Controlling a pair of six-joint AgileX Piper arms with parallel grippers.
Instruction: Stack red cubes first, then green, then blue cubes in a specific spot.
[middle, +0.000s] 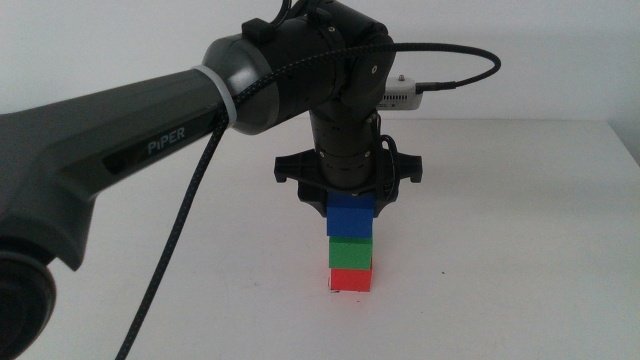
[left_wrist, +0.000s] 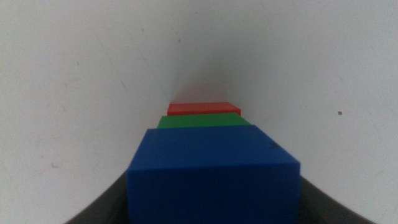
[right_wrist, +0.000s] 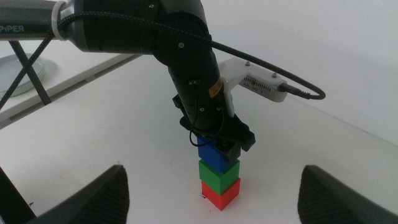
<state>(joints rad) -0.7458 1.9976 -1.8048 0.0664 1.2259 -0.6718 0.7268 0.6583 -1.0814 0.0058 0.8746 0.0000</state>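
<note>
The left gripper hangs straight down over the stack, its two dark jaws clamped on the sides of the small matte deep-blue cube, which sits squarely on the small bright-green cube, itself resting on the small bright-red cube on the plain white tabletop. What matters for the next move is that the blue cube lies directly between the jaws and directly above the green one, so the tower's long axis runs vertically, in line with the gripper's approach; in my judgement the release calls for the jaws to part sideways and the arm to rise straight up without nudging the column. The left arm is the one at work; the right gripper waits well apart from the stack, its jaws spread wide and holding nothing. The left wrist view looks down the column and shows the blue cube's top face with green and red edges peeking beyond it, suggesting slight offsets, though not whether blue truly bears on green. The right wrist view shows the tower from the side, the three cubes touching and upright, with a small dark mark on the table beside the red cube.
</note>
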